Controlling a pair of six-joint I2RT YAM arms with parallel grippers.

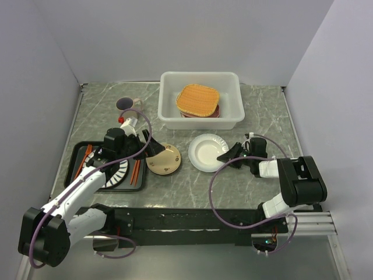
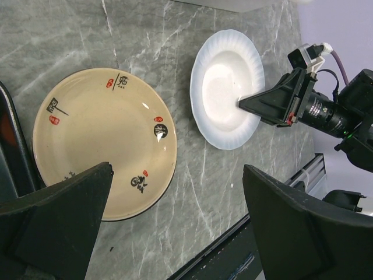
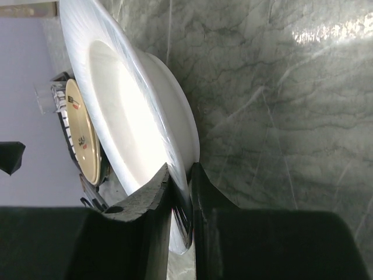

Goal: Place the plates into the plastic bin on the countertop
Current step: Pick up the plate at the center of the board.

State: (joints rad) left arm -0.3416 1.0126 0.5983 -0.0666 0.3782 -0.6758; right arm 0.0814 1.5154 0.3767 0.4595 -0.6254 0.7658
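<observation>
Between the right gripper's (image 3: 180,178) matt black plastic fingers (image 3: 145,201), the white plate (image 3: 128,111) looks glazed, smooth and glossy, while the counter (image 3: 280,105) beneath the gripper shows a polished, light-catching marble pattern and the tan plate (image 3: 81,134) beyond the fingertips shines too.

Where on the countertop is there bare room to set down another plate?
Bare countertop lies right of the plastic bin, and behind the black tray, left of the mug. Crowded: the middle row, where tray, tan plate and white plate sit close.
</observation>
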